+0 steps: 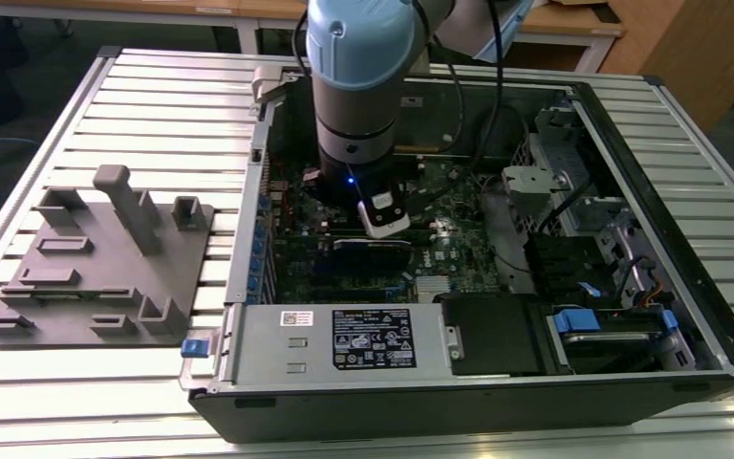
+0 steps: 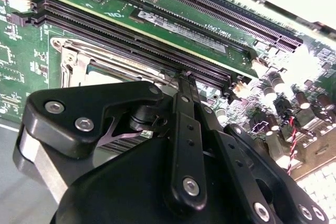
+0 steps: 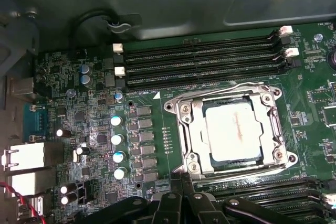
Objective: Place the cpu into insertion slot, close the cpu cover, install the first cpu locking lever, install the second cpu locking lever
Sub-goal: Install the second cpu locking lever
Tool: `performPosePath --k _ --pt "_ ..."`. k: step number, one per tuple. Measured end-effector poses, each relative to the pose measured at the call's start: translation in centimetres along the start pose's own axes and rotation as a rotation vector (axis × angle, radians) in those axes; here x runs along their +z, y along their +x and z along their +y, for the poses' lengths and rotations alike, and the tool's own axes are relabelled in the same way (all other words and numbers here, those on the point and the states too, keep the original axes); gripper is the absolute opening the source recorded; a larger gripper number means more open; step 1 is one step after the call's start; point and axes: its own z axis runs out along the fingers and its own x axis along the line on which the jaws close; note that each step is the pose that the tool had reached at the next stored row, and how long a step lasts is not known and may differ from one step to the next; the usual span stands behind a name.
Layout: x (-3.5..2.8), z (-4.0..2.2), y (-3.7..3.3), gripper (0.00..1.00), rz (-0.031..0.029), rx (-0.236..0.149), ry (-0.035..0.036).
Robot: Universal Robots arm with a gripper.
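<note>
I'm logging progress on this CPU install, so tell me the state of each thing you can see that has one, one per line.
cpu: seated flat in the insertion slot, metal top showing.
insertion slot: occupied by the cpu.
cpu cover: closed down around the cpu.
gripper: hangs low over the motherboard, beside the slot, fingers together, holding nothing.
computer case: side open.

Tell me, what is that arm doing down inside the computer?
A single robot arm is reaching into an open computer case, its end effector hovering just beside the processor socket on the green motherboard. In the first wrist view the cpu already sits in the insertion slot, and the cpu cover lies flat around it. The end effector's fingers look closed together with nothing between them. A grey parts holder sits on the table beside the case.
</note>
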Motion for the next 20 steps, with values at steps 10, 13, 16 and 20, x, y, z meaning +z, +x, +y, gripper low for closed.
performPosePath --k 10,13,16,20 --pt "0.07 0.33 0.09 0.11 -0.0003 0.000 0.0010" --pt "0.07 0.34 0.09 0.11 -0.0003 0.000 0.0010" --pt "-0.10 0.38 0.08 0.11 -0.0004 0.000 0.0005" --pt "-0.73 0.52 0.08 0.11 -0.0003 0.000 0.0008"
